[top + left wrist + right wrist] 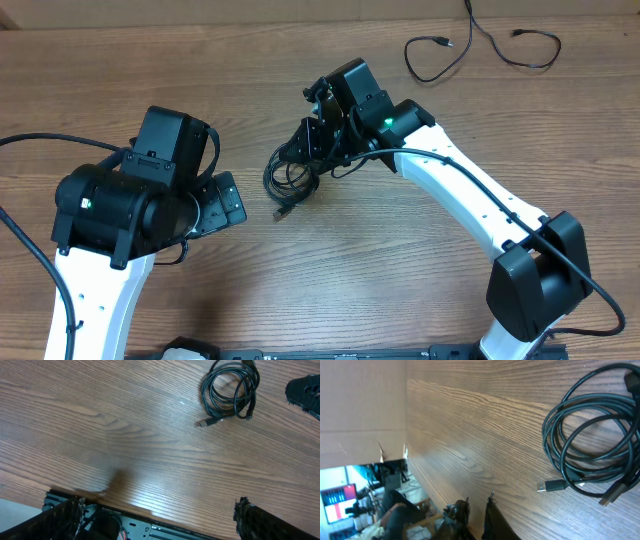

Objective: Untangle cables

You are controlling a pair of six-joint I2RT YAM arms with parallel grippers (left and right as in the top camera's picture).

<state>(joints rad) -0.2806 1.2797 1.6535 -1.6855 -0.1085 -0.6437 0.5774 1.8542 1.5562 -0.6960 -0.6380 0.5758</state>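
Cables (290, 172) lie coiled mid-frame on the surface (380, 270), just lower-left of the right end effector (316, 145), barely parted and empty; the left end effector (222, 200), wide, sits farther off.

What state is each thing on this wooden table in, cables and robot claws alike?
Coiled bundle of thin black cables: looped together, lying flat, ungripped, one plug poking out.
Separate thin black cable at the far edge: spread out loose, apart from the bundle.
Left gripper: wide open, empty.
Right gripper: beside the bundle, empty, fingers close together; open or shut unclear.
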